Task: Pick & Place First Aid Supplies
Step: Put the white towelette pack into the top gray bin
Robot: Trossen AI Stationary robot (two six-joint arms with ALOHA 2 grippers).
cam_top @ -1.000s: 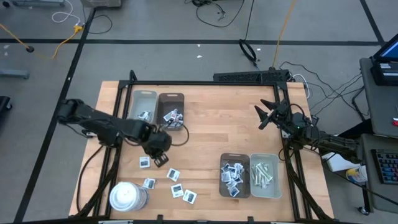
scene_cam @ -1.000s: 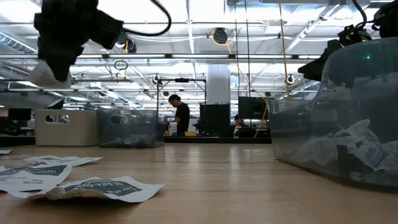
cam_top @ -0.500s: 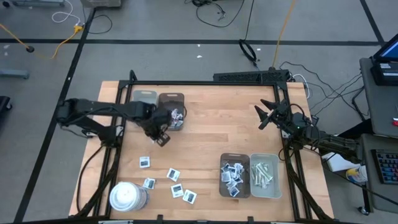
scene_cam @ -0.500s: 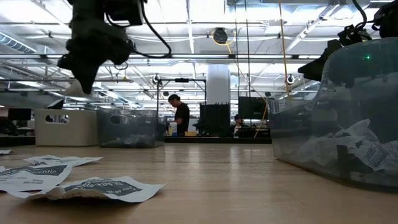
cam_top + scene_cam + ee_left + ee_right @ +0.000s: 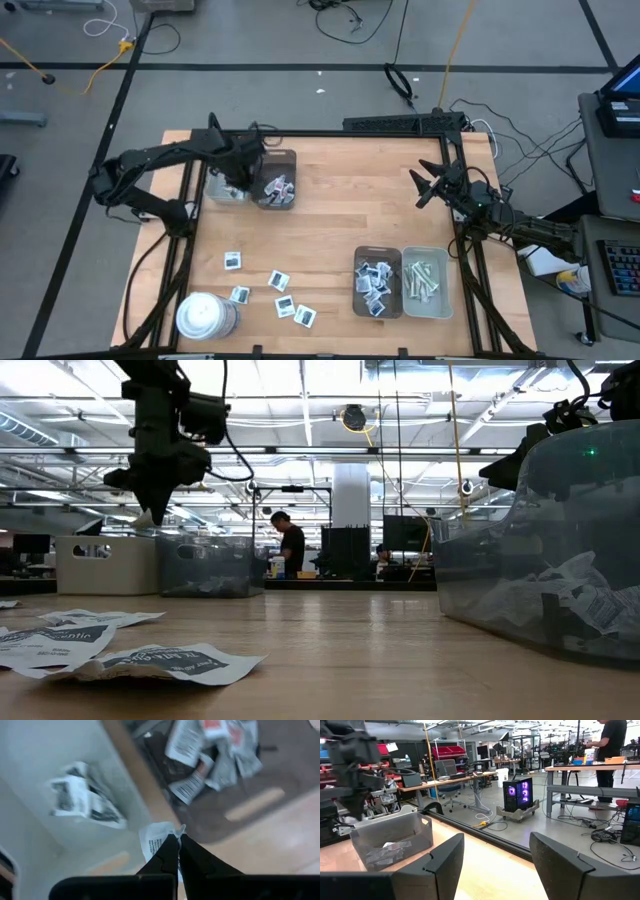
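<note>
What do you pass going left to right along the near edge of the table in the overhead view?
White cylinder → loose white packets → brown tray of packets → grey tray of pale strips.

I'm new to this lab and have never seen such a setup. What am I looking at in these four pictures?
Two dark robot arms work at a wooden table, sorting small first aid packets into trays. One picture looks straight down, one looks level across the tabletop, and one comes from each arm's wrist. The left gripper is shut on a white packet, above the grey tray and brown tray at the far side. The right gripper waits open near the right edge. Loose packets and a white cylinder lie at the near left; two more filled trays sit near right.
</note>
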